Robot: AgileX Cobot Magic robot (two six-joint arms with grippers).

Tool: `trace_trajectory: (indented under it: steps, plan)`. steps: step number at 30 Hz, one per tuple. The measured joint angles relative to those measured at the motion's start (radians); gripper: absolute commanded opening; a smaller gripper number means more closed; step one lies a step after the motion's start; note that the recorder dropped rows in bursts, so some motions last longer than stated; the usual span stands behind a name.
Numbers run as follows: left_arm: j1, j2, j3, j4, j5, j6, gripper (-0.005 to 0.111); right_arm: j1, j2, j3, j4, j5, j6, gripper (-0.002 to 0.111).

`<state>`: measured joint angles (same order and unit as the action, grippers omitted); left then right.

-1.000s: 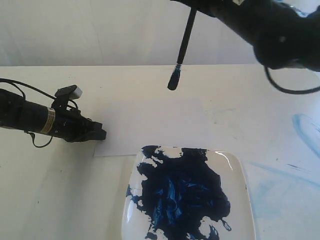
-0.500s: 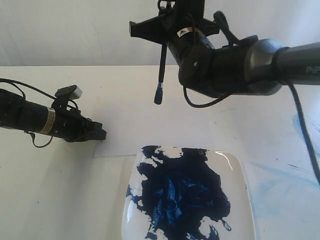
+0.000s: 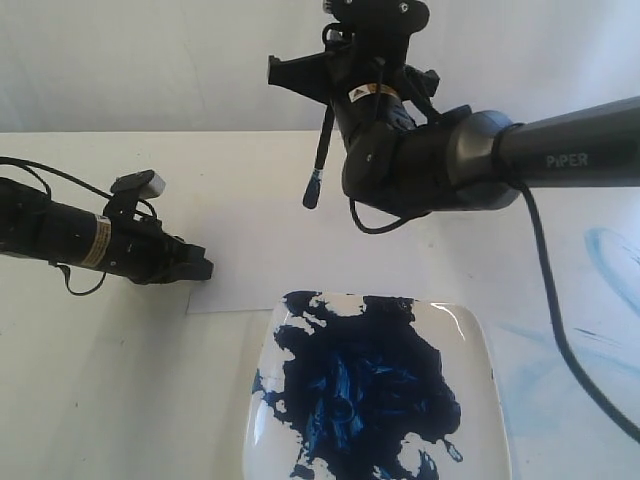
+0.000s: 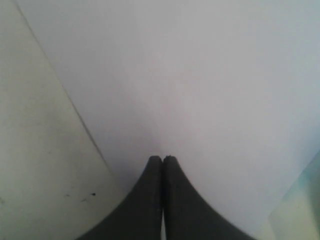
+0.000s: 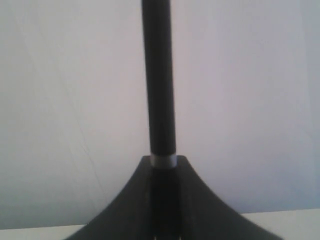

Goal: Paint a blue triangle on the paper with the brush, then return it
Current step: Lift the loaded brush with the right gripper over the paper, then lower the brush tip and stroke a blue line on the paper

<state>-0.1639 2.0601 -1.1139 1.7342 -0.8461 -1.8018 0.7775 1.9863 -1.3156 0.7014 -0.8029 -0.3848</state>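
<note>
The cream desk filled most of the exterior view, with faint pale-blue stains along its right edge. The right arm reached in from the right edge to the upper middle of the frame, high above the desk. The paper, a plain white sheet, lay flat on the desk in the middle of the frame. Just below it, at bottom centre, sat the glossy white plate, its far edge touching or barely overlapping the sheet's near edge and most of its face covered by a broad dark-blue paint smear. The left arm lay low across the left side of the frame. The brush hung nearly upright in the upper middle, its blue-stained tip pointing down over the paper and clear of it. The right tool was clamped tight on the brush handle, which ran crosswise to its fingers. The left tool sat at the paper's lower left corner, fingers pressed together with nothing between them; in the left wrist view its tips lay over the sheet just inside the edge, and whether they pressed on it could not be told.
</note>
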Motion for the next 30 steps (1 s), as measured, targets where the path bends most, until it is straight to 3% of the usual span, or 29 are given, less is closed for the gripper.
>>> trace_trajectory:
  steps: [30]
  plan:
    - [0.000, 0.000, 0.000, 0.000, 0.002, 0.001, 0.000, 0.000, 0.090, -0.046, 0.026, -0.016, 0.003, 0.000]
